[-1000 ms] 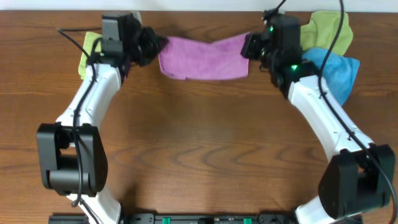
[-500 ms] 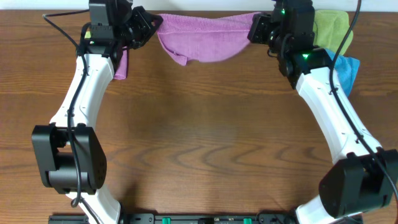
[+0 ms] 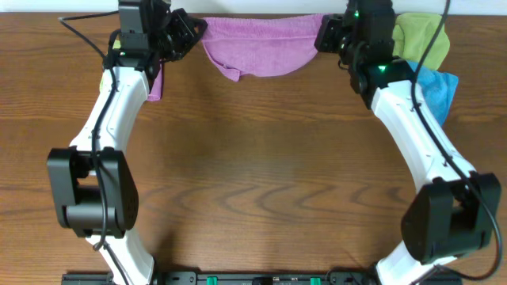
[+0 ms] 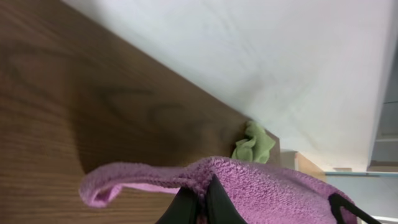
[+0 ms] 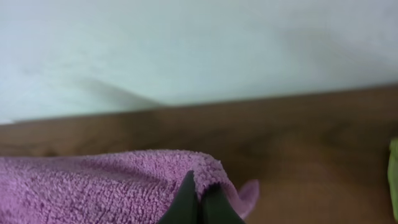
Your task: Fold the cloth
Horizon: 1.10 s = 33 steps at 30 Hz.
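Observation:
A purple cloth (image 3: 261, 47) hangs stretched between my two grippers at the far edge of the table. My left gripper (image 3: 198, 30) is shut on its left corner, and my right gripper (image 3: 321, 33) is shut on its right corner. The cloth sags in the middle, with a loose flap (image 3: 230, 74) hanging at the lower left. In the left wrist view the black fingers (image 4: 199, 202) pinch the purple cloth (image 4: 267, 193). In the right wrist view the fingers (image 5: 199, 199) pinch a folded edge of the cloth (image 5: 93, 186).
A green cloth (image 3: 424, 36) and a blue cloth (image 3: 440, 87) lie at the back right. Another purple cloth (image 3: 154, 79) lies under the left arm. The green cloth also shows in the left wrist view (image 4: 254, 144). The wooden table (image 3: 261, 174) ends at a white wall.
Both grippers lifted the purple cloth and carried it toward the far edge, stretching it wider. In the last half second they kept moving.

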Motion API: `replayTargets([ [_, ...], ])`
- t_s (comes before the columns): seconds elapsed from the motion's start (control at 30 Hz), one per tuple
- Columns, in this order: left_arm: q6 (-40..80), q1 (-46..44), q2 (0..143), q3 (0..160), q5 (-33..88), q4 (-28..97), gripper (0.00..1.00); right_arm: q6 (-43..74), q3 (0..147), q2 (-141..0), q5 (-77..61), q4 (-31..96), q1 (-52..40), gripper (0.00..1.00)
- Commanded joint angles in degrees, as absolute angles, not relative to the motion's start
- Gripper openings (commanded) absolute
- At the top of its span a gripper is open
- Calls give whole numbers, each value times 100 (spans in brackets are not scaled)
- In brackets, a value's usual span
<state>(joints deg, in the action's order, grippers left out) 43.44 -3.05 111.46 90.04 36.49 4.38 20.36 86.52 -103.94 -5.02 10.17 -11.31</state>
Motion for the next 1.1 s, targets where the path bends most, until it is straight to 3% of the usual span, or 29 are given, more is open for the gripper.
replayTargets([
  [0.0, 4088, -263, 11314, 9115, 3745, 659, 6, 1942, 8774, -10481, -346, 1247, -1059, 2],
  [0.23, 2663, -268, 11310, 9115, 3916, 3288, 6, 1942, 8774, -10123, -707, 3105, -1057, 1],
  [0.6, 1024, -471, 11310, 9067, 3828, 5811, 6, 1662, 8621, -9701, -784, 5688, -1066, 2],
  [1.07, 1028, -1310, 11310, 6580, 3645, 5177, 6, 1538, 6897, -9701, -840, 5874, -1096, 2],
])
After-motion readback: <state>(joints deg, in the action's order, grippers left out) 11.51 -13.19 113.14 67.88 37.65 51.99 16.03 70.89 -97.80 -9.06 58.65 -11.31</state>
